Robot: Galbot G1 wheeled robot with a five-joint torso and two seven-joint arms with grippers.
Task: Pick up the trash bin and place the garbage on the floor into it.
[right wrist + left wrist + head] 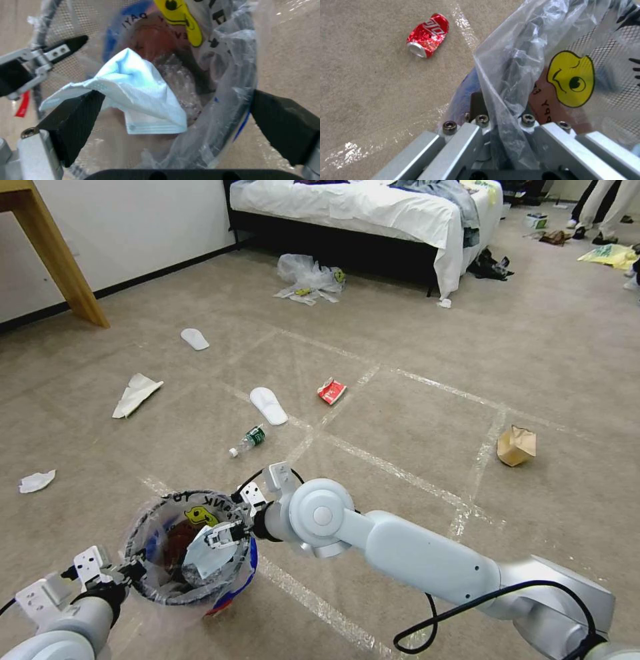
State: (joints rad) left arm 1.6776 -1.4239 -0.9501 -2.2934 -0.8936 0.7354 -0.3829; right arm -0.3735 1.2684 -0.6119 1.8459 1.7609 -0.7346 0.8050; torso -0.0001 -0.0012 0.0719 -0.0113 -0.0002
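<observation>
Bin (190,547) sits at lower left of the head view, lifted or resting near the floor (413,380); you cannot tell which. Your left gripper (130,573) is pinched on its rim at the lower-left edge. In the left wrist view the fingers (480,105) press together on the liner and rim.

Right gripper (223,537) hangs over the bin mouth, fingers spread wide. In the right wrist view a light blue face mask (133,100) drapes against one pad (80,110), the rest hanging into the bin.

Risks, as judged:
- The mask may cling to that pad. Withdraw fast and it could ride out and land back on the carpet.
- The other pad (283,120) sits outside the rim. Lifting at an angle could snag the liner and drag it off.
- The left grip takes mostly plastic; the liner may slip and tilt the bin.

Remaining litter: can (428,35) beside the bin; bottle (248,440) and slipper (269,405) at centre; red wrapper (331,391) just right of those; paper bag (516,445) at right.
</observation>
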